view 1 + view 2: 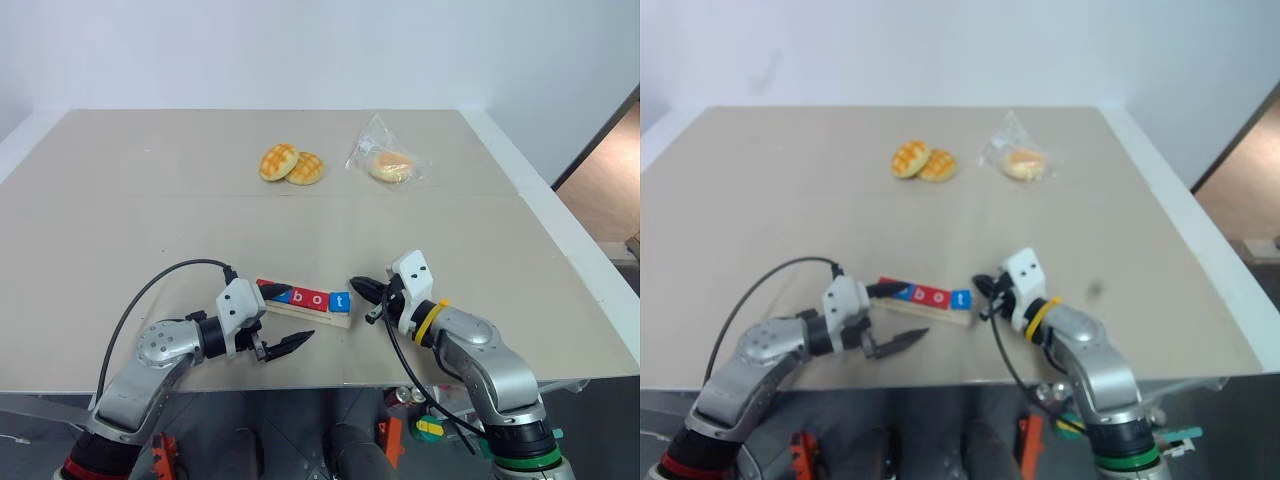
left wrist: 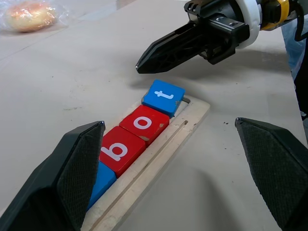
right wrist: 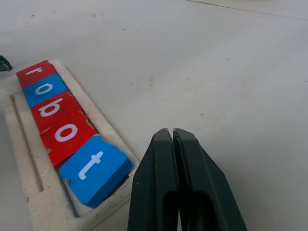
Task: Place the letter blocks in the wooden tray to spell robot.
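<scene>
The wooden tray (image 1: 318,317) lies near the table's front edge. In it the letter blocks (image 1: 306,297) stand in a row reading r, o, b, o, t (image 3: 93,166). The blue t at the right end sits tilted, its corner riding on the tray's rim. My left gripper (image 1: 284,315) is open, with one finger behind and one in front of the tray's left end, and holds nothing. My right gripper (image 1: 357,289) is shut and empty, its tip just right of the t block and apart from it.
Two round yellow buns (image 1: 291,164) lie at the table's far middle. A bun in a clear bag (image 1: 388,165) lies to their right. A black cable (image 1: 150,290) loops over the table by my left arm. The table's front edge (image 1: 300,383) runs close below the tray.
</scene>
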Available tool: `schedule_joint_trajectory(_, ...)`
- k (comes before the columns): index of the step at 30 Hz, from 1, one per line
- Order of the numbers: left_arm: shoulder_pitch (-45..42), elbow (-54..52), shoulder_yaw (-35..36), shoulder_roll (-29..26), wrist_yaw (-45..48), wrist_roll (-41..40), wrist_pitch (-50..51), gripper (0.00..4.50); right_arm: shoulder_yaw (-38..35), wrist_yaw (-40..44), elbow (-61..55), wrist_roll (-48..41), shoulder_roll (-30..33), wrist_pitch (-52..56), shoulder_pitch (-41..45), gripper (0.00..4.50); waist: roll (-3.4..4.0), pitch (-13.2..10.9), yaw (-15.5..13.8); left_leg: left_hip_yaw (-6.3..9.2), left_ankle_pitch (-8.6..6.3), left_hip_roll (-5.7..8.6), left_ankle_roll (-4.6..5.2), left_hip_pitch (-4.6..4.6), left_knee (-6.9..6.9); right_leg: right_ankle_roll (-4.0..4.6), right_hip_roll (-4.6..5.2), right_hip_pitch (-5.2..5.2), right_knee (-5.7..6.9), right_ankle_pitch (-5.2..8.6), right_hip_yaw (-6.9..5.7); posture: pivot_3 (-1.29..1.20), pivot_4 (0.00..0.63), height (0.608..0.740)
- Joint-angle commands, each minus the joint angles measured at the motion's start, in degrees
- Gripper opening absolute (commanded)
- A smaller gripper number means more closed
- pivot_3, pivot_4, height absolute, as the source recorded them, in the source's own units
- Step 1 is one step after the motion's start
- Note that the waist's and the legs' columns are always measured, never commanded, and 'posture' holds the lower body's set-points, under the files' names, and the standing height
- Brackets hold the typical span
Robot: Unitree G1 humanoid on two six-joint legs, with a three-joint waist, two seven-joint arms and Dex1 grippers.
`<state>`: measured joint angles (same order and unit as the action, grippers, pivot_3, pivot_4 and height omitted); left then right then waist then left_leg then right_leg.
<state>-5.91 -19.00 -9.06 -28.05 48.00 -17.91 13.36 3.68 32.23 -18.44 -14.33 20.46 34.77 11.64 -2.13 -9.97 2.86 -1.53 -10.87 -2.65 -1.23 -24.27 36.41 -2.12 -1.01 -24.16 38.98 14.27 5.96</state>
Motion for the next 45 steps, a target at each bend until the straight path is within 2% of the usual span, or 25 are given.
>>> schedule_joint_trajectory(1, -0.3, -1.0, 0.2, -0.1, 0.1, 0.1, -1.3, 4.50, 0.3, 0.3, -3.0, -0.5, 0.8, -0.9, -0.2, 0.06, 0.00, 0.0, 0.0, 0.00, 0.00, 0.00, 0.00, 0.00, 0.00, 0.01, 0.00, 0.00, 0.00, 0.00, 0.00, 0.00, 0.150, 0.740)
schedule_joint_trajectory(27, -1.0, 0.3, 0.1, -0.1, 0.4, 0.3, -1.8, 4.50, 2.1, 3.4, -6.8, -3.3, 4.8, 1.8, -2.6, 0.06, 0.00, 0.0, 0.0, 0.00, 0.00, 0.01, 0.00, 0.00, 0.00, 0.00, 0.01, 0.00, 0.00, 0.01, 0.00, 0.00, 0.150, 0.740)
schedule_joint_trajectory(31, -1.0, 0.7, 1.5, 0.2, -1.5, 0.8, -2.1, 4.50, 0.2, 2.0, -5.3, -2.9, 4.5, 0.3, -2.0, 0.06, -0.01, 0.0, 0.0, 0.00, 0.00, 0.01, 0.00, 0.00, 0.00, 0.00, 0.01, 0.00, 0.00, 0.01, 0.00, 0.00, 0.150, 0.740)
schedule_joint_trajectory(35, -0.5, 1.2, 9.8, -0.3, -5.7, -2.7, 0.0, 4.50, -6.2, 1.2, -0.2, -5.2, 4.8, -0.2, 1.3, 1.14, -0.01, 0.0, 0.0, 0.00, 0.00, 0.00, 0.00, 0.00, 0.02, -0.01, 0.00, 0.00, 0.00, -0.02, 0.00, 0.00, 0.150, 0.740)
schedule_joint_trajectory(38, -0.7, 2.8, 15.0, -1.5, -7.1, -4.8, 2.1, 4.50, -7.9, 5.6, 4.0, -6.5, 7.6, -1.8, 3.7, 2.20, -0.01, 0.0, 0.0, -0.01, 0.01, 0.00, 0.01, 0.02, 0.04, 0.01, 0.00, 0.02, 0.00, -0.05, -0.02, 0.00, 0.150, 0.740)
schedule_joint_trajectory(41, -1.1, 8.4, 19.8, -4.9, -7.1, -3.6, 1.3, 4.50, -9.5, 13.2, 8.2, -9.5, 12.2, -2.3, 6.0, 3.27, -0.01, 0.0, 0.0, -0.01, 0.01, 0.00, 0.01, 0.02, 0.02, 0.01, 0.00, 0.02, -0.01, -0.02, -0.02, 0.00, 0.150, 0.740)
schedule_joint_trajectory(45, -1.4, 10.0, 21.2, -7.0, -8.1, -2.6, 2.3, 4.50, -9.6, 17.8, 9.7, -11.7, 14.9, -2.1, 5.8, 4.45, -0.02, 0.0, 0.0, 0.02, -0.01, 0.01, 0.02, 0.00, -0.05, 0.01, -0.01, 0.01, -0.01, 0.06, -0.04, 0.00, 0.150, 0.740)
